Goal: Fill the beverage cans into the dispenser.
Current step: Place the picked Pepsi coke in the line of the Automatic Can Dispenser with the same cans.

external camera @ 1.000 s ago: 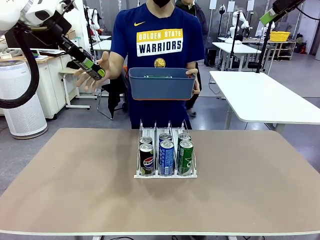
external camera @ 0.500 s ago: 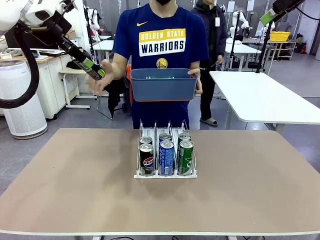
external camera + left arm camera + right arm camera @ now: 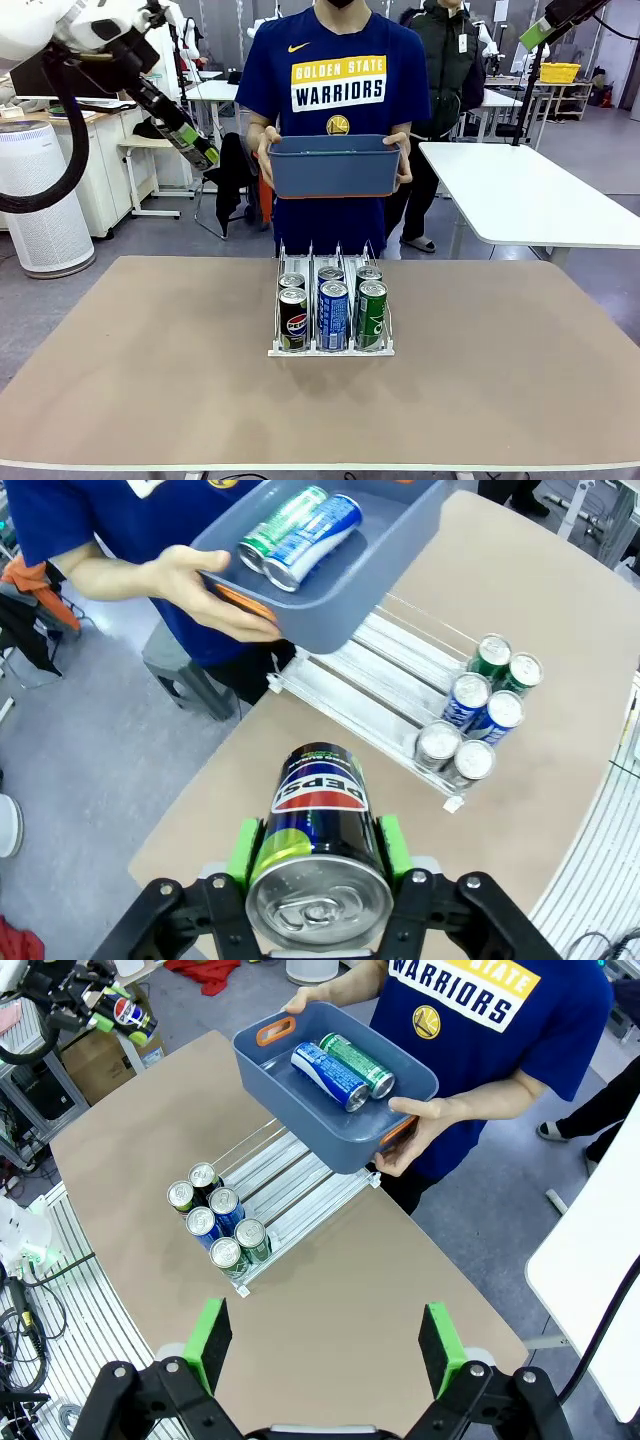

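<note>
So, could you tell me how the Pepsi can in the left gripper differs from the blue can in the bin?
Colour: the Pepsi can is black, the blue can blue. Hold: the Pepsi can is clamped in the left gripper; the blue can lies loose in the bin. Both are slim, outside the dispenser.

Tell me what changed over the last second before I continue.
The person's free hand left the left tool and took hold of the bin, which is now held in both hands and has shifted slightly toward the robot's right. The left tool, still shut on the Pepsi can, edged right too. The rack, its six cans and the open right tool stayed put.
</note>
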`<action>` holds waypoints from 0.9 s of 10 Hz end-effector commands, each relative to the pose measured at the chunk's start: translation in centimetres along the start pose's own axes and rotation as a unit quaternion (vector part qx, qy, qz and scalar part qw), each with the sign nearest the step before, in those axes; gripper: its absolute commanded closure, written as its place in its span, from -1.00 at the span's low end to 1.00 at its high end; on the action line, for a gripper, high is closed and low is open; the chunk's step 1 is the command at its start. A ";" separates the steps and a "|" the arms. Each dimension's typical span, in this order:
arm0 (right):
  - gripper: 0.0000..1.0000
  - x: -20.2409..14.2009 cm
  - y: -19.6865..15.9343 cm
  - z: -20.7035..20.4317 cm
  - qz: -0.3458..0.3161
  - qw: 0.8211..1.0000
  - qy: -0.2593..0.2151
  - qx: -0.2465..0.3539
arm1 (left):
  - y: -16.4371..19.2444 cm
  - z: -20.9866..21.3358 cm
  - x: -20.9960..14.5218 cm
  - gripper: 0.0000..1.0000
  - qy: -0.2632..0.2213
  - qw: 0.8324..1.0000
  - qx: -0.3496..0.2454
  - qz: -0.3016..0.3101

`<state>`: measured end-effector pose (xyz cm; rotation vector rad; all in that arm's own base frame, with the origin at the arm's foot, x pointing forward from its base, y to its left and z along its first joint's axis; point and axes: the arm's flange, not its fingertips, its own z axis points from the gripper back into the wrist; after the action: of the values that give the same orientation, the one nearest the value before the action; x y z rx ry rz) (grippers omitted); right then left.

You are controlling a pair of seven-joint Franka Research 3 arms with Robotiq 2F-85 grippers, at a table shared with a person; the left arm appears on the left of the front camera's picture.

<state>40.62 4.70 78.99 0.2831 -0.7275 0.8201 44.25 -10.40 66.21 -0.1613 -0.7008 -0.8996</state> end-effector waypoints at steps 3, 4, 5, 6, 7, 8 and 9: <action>-1.00 -0.2 0.1 -0.1 0.001 1.000 0.003 0.003 | -8.9 0.5 0.6 -0.15 0.045 0.999 -0.021 0.011; -1.00 -0.2 0.1 -0.1 0.001 1.000 0.003 0.003 | -11.1 0.1 0.7 -0.15 0.055 0.998 -0.017 0.015; -1.00 -0.2 0.1 -0.1 0.001 1.000 0.003 0.003 | -13.0 -0.3 0.6 -0.15 0.062 0.998 -0.005 0.007; -1.00 -0.2 0.1 -0.1 0.001 1.000 0.003 0.003 | -14.5 -0.8 0.4 -0.15 0.064 0.998 -0.011 -0.007; -1.00 -0.2 0.1 -0.1 0.001 1.000 0.003 0.003 | -15.2 -1.2 0.0 -0.15 0.060 0.998 -0.026 -0.006; -1.00 -0.2 0.1 -0.1 0.001 1.000 0.003 0.003 | -15.8 -1.1 0.0 -0.15 0.050 0.998 -0.036 -0.004; -1.00 -0.2 0.1 -0.1 0.001 1.000 0.003 0.003 | -15.8 -1.4 0.0 -0.15 0.047 0.998 -0.046 -0.006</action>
<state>40.63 4.72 78.98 0.2831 -0.7273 0.8205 32.75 -21.45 62.71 -0.1596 -0.5466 -0.9576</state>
